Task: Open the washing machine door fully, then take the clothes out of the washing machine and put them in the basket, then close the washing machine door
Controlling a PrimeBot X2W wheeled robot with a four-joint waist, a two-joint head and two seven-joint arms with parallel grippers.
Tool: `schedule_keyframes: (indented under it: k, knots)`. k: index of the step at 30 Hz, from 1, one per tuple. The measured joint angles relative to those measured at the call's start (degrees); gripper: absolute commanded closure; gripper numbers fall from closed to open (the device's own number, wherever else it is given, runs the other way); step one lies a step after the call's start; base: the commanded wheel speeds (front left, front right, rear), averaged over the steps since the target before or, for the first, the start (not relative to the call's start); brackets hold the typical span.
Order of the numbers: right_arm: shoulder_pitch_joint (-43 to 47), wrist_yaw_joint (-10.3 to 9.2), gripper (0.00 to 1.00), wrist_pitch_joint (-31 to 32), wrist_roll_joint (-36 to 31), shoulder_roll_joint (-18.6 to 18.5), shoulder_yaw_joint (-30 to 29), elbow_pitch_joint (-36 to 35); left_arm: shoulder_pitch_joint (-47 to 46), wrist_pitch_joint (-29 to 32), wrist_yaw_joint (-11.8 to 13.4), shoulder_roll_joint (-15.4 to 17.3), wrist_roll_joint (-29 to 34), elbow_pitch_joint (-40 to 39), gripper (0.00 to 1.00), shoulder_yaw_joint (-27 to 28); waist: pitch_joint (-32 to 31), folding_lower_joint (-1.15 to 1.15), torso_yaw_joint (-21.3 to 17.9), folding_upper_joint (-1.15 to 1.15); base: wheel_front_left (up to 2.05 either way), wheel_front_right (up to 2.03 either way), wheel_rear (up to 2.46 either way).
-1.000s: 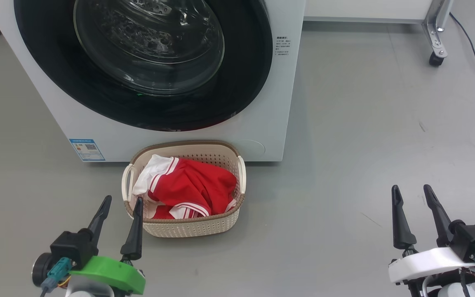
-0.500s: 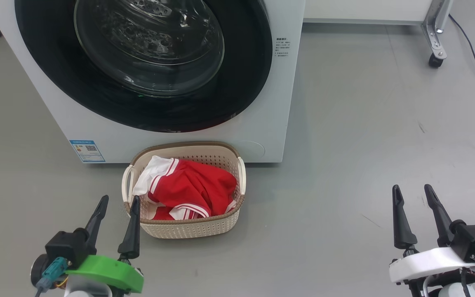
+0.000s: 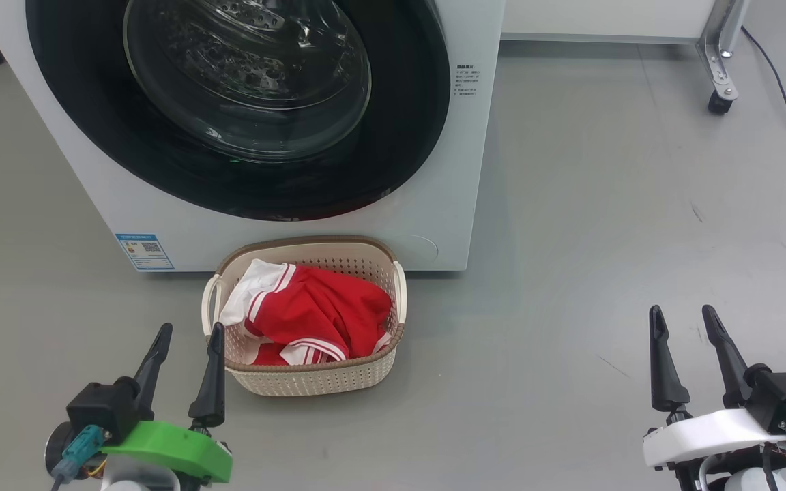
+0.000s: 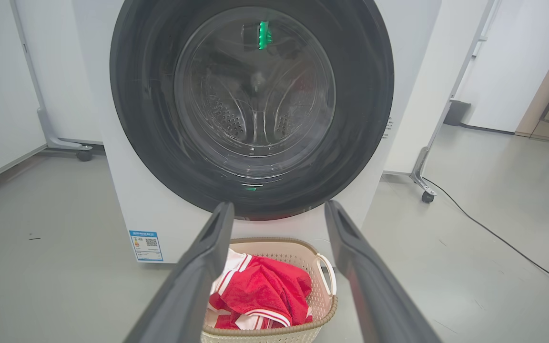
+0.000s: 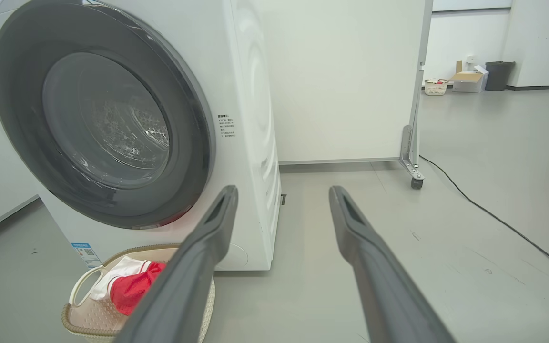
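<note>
Your left claw (image 3: 190, 331) hangs low over the grey floor (image 3: 570, 286), its two dark fingers spread wide with nothing between them. Ahead of it and a little to its left, a small blue label (image 3: 145, 251) sits low on the white front of the washing machine (image 3: 464, 170). The basket (image 3: 311, 379) stands on the floor just ahead and to the right of this claw, close against the foot of the machine. In the head view the claw's right finger overlaps the basket's near left corner, and you cannot tell whether they touch. The clothes (image 3: 318, 310) lie heaped inside the basket, red with white striped trim and a white part towards the left handle. Above the basket, the washing machine door (image 3: 410, 102) lies closed, flush against the machine's front, and its glass shows the steel drum behind it. Your right claw (image 3: 681, 311) is well apart from the basket, off to its right over bare floor, fingers just as wide and empty. Farther ahead of it and to its right, a caster (image 3: 717, 102) stands beside a dark cable (image 3: 785, 88) that trails across the floor.
</note>
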Motion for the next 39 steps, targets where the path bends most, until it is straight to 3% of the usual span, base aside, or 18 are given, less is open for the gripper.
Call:
schedule_keyframes:
  k: [9,10,20,39]
  knots:
    - [0.0,0.43,0.00,0.0,-0.2,0.3,-0.2,0.0,0.0,0.0,0.0,0.0,-0.4,0.1,0.00,0.0,-0.1,0.00,-0.1,0.00,0.00,0.00,0.00]
    - [0.0,0.49,1.00,0.0,-0.2,0.4,-0.1,0.5,0.0,0.0,0.0,-0.1,-0.4,0.6,1.00,-0.1,-0.1,0.00,-0.1,0.00,0.00,0.00,0.00]
    - [1.4,0.53,1.00,0.6,2.3,1.5,-0.2,3.3,2.0,0.6,0.0,-1.2,-3.1,2.6,1.00,0.0,-0.1,0.00,-0.3,0.00,0.00,0.00,0.00]
    - [0.4,1.03,1.00,4.8,18.8,1.7,-2.3,4.5,2.0,4.6,0.0,-1.5,-16.9,2.0,1.00,2.7,-0.3,0.00,-0.7,0.00,0.00,0.00,0.00]
